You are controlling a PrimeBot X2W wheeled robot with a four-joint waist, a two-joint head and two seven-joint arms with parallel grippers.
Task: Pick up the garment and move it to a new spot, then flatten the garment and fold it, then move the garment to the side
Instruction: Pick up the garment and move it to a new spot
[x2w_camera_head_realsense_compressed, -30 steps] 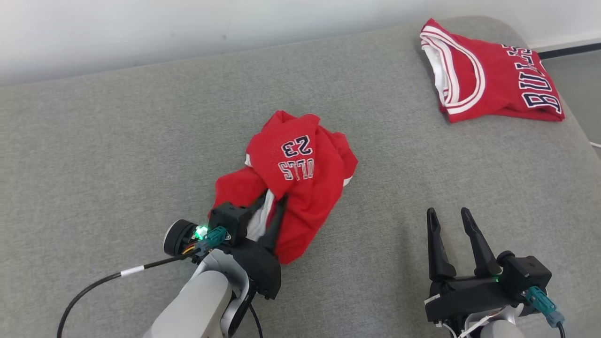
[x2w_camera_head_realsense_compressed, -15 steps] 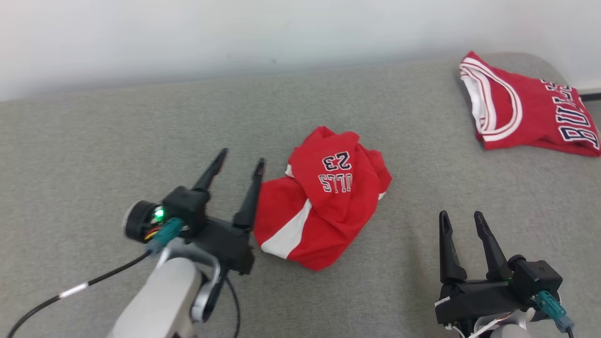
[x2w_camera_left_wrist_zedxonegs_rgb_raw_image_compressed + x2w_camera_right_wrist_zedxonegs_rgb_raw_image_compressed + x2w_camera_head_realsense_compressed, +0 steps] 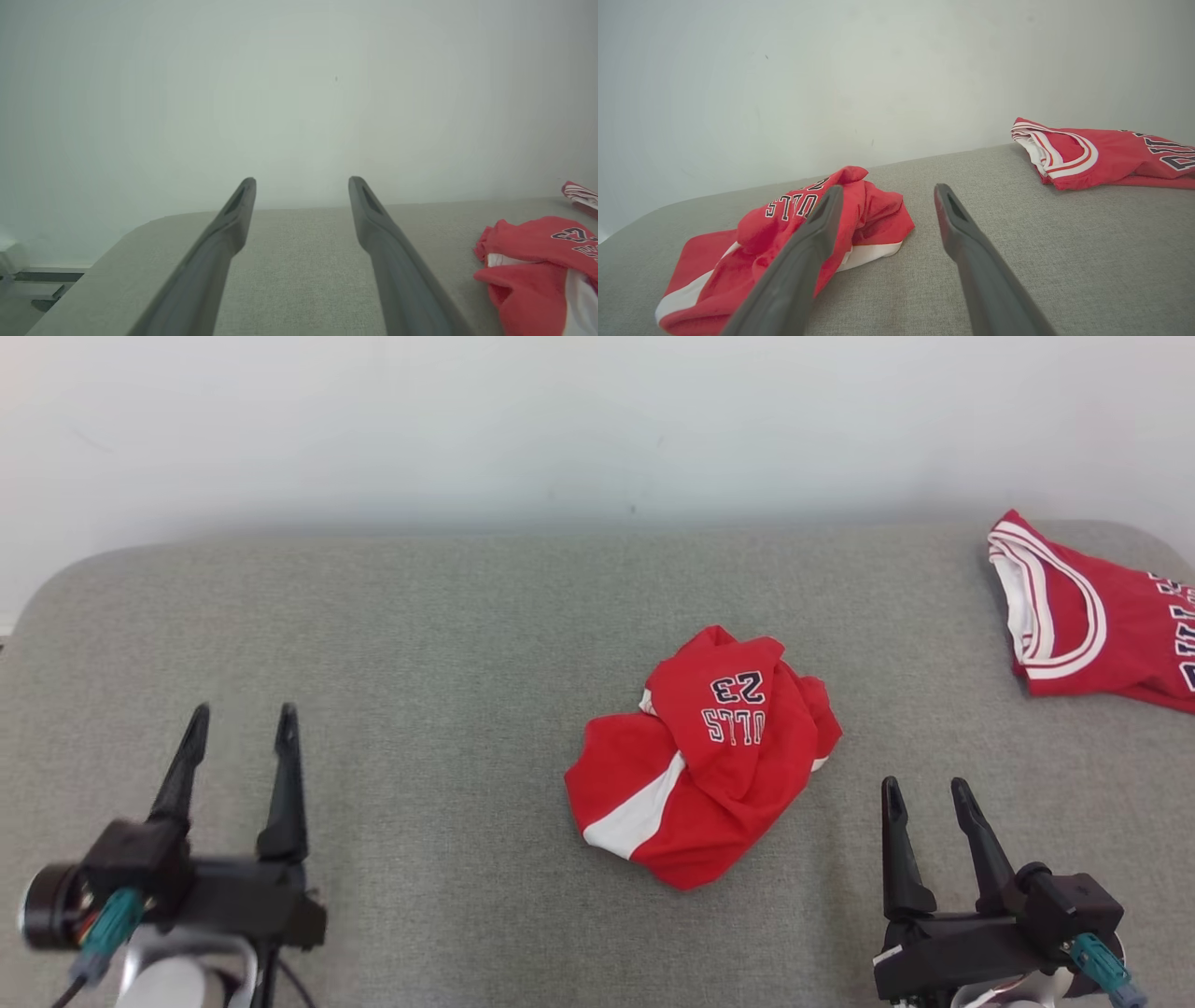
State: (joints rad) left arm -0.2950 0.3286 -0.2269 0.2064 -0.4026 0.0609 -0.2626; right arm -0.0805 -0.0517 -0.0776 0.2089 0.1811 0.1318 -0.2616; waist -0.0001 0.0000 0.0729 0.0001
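Left tool (image 3: 243, 709) and right tool (image 3: 924, 784) hang wide and empty, flanking the crumpled red jersey (image 3: 709, 756) lying mid the worktop (image 3: 420, 644), likely for flattening room.

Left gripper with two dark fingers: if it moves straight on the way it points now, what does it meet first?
Probably nothing near: the left gripper points over the grey fabric surface toward the pale wall, which it would likely meet first. The crumpled red jersey lies to its right.

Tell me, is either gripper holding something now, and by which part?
Nothing is held. Both the left gripper and the right gripper are open, apart from the crumpled jersey.
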